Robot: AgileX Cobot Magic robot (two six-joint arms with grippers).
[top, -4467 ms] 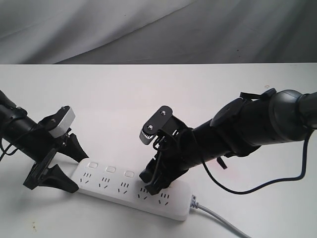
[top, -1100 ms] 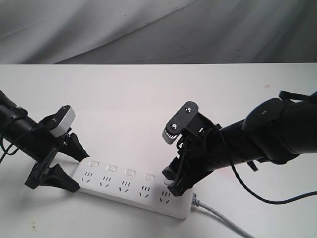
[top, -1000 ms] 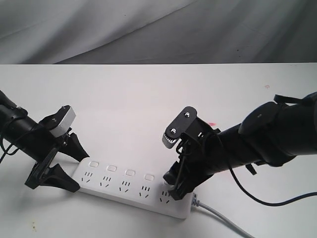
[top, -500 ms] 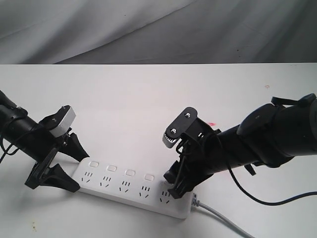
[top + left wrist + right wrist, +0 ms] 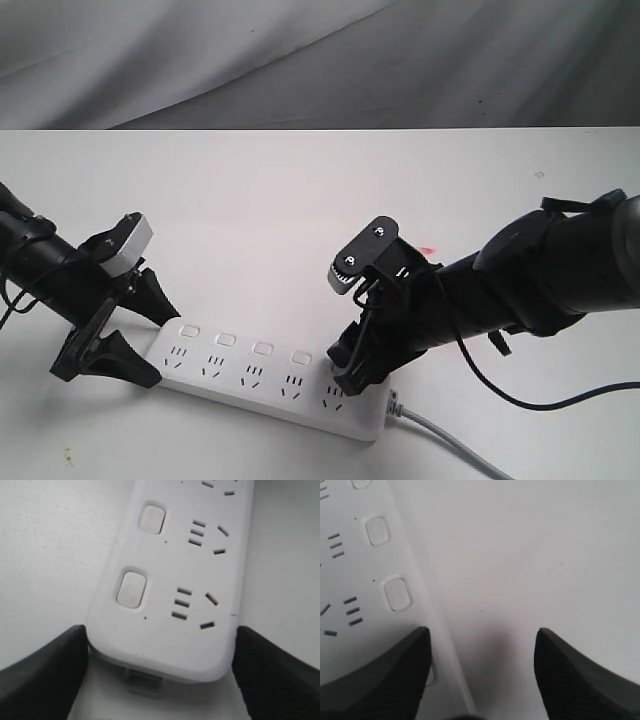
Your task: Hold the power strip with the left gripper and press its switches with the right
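Fingers (image 5: 40, 675) on the left gripper (image 5: 162, 350) are clamped across the width of the power strip (image 5: 260, 385) at its left end. There's one black wedge against each long edge, so that arm has it held flat on the white table (image 5: 300, 200). Little light-grey box (image 5: 125, 245) sits on top of that wrist, and the slim black arm runs off to the left. Right gripper (image 5: 342, 368) is a different story: jaws spread wide and holding nothing. One finger (image 5: 380, 685) is down on top of the strip at the cord end, and the other hangs over bare table just beside the strip's far edge. That finger covers most of the last of the switches (image 5: 263, 350), with only a sliver peeking out from under the tip, and I honestly can't tell if it's pushed in. The other four buttons sit in plain sight in a row along the far edge, one per socket. Behind those fingers there's a dark screwed plate (image 5: 365, 255), then the thick black arm with a black cable (image 5: 525, 405) looping under it. Grey cord (image 5: 440, 435) leaves the strip's right end.
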